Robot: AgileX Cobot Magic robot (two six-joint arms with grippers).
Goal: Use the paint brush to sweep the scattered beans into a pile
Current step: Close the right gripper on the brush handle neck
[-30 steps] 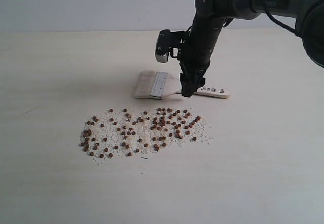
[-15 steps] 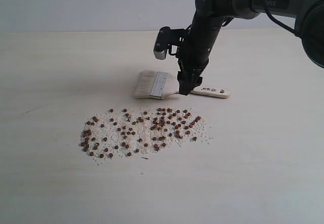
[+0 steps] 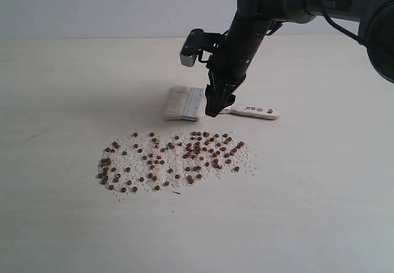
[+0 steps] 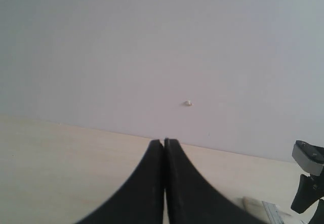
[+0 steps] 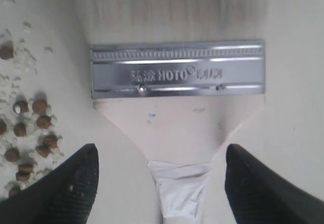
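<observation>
Tabletop of pale wood is lying under everything, and no pile is forming on it yet, so the whole sweep is waiting. The black two-fingered right claw is hanging spread wide and gripping nothing, its fingers straddling the neck of the cream-bristled, silver-ferruled wooden paint brush lying flat directly beneath it. The tiny reddish-brown beans, mixed with whitish crumbs, are lying strewn just beside that claw. The left claw, pressed together and empty, is idling well apart.
</observation>
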